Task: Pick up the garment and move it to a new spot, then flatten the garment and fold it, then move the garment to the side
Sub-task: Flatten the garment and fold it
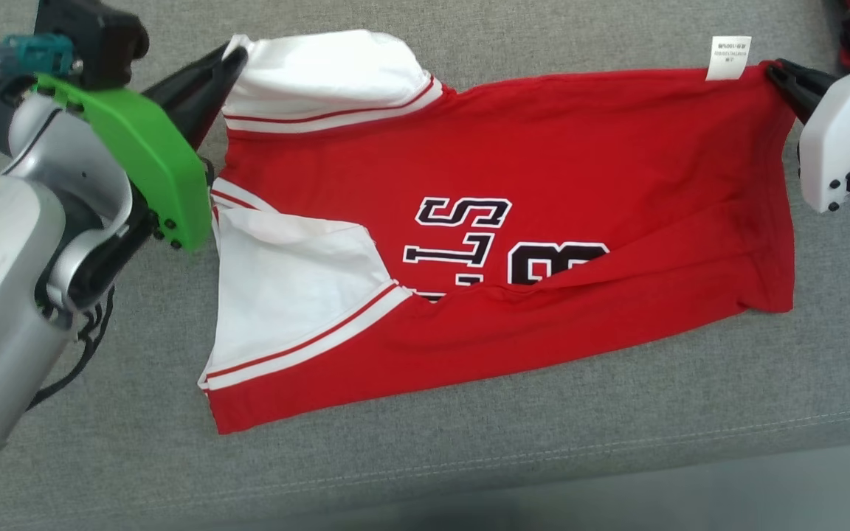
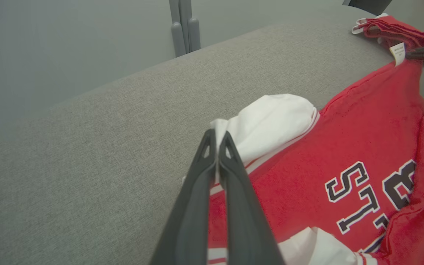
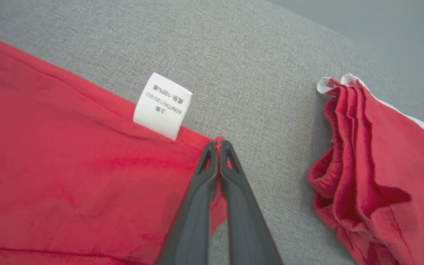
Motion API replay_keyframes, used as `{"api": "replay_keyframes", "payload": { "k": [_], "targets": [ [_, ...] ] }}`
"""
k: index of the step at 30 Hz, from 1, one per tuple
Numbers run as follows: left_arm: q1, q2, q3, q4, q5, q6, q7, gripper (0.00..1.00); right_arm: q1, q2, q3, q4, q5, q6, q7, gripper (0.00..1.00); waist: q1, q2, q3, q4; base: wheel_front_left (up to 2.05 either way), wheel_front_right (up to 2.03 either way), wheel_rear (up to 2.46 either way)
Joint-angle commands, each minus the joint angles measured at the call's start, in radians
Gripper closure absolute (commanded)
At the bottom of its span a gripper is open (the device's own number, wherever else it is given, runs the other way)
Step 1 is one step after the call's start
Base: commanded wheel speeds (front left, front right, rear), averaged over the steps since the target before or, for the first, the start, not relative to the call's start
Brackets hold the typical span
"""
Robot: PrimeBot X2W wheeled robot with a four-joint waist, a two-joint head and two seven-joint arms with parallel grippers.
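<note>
The garment (image 1: 543, 169), a red jersey with white sleeve panels and black letters, lies folded over on the grey cushion. My left gripper (image 1: 233, 55) is shut on the far white sleeve corner (image 2: 221, 127), fingers pinched on the cloth. At the far right corner, beside the small white tag (image 1: 727, 57), my right gripper (image 1: 775, 72) is shut on the red hem (image 3: 219, 141). The jersey (image 3: 68, 184) spreads to the left of those fingers in the right wrist view. The lettering (image 2: 359, 198) shows in the left wrist view.
A smaller crumpled red cloth (image 3: 377, 173) lies on the cushion just right of my right gripper, also visible as a red heap (image 2: 396, 29) in the left wrist view. The cushion's front edge (image 1: 617, 464) runs close below the jersey. Bare grey fabric (image 2: 87, 165) lies to the left.
</note>
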Motion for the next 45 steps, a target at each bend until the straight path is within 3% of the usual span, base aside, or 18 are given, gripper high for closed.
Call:
{"api": "replay_keyframes", "payload": {
  "k": [1,9,18,24,26,29,31,32,45],
  "targets": [
    [0.045,0.028,0.006,-0.04,-0.011,0.02,-0.009,1.0,0.026,-0.014,0.012,-0.007,-0.009,0.0,-0.023,1.0,0.0,0.0,-0.034,0.002,0.0,0.0,0.0],
    [0.242,0.154,0.008,-0.273,-0.038,0.121,-0.006,1.0,0.11,-0.06,0.062,-0.074,0.013,0.0,-0.093,1.0,0.0,0.0,-0.109,0.001,0.0,0.0,0.0],
    [0.416,0.188,-0.023,-0.403,-0.08,0.202,-0.021,1.0,0.162,-0.086,0.133,-0.133,-0.012,0.0,-0.093,1.0,0.0,0.0,-0.153,-0.006,0.0,0.0,0.0],
    [0.484,0.183,-0.037,-0.407,-0.098,0.219,-0.039,1.0,0.182,-0.097,0.163,-0.129,-0.029,0.0,-0.114,1.0,0.0,0.0,-0.156,-0.006,0.0,0.0,0.0],
    [0.498,0.178,-0.044,-0.402,-0.102,0.219,-0.044,1.0,0.197,-0.1,0.176,-0.13,-0.039,0.0,-0.122,0.66,0.0,0.0,-0.156,-0.007,0.0,0.0,0.0],
    [0.526,0.172,-0.049,-0.392,-0.12,0.227,-0.05,1.0,0.223,-0.105,0.186,-0.131,-0.041,0.0,-0.152,0.03,0.0,0.0,-0.156,-0.013,0.0,0.0,0.0],
    [0.539,0.176,-0.05,-0.391,-0.122,0.228,-0.059,0.55,0.242,-0.105,0.183,-0.128,-0.041,0.0,-0.168,0.0,0.0,0.0,-0.157,-0.017,0.0,0.0,0.0],
    [0.545,0.178,-0.048,-0.392,-0.124,0.233,-0.064,0.0,0.254,-0.104,0.182,-0.128,-0.038,0.0,-0.174,0.0,0.0,0.0,-0.158,-0.019,0.0,0.0,0.0],
    [0.625,0.197,-0.019,-0.451,-0.114,0.291,-0.154,0.0,0.428,-0.14,0.131,-0.175,0.0,0.0,-0.165,0.0,0.0,0.0,-0.209,-0.049,0.0,0.0,0.0]
  ]
}}
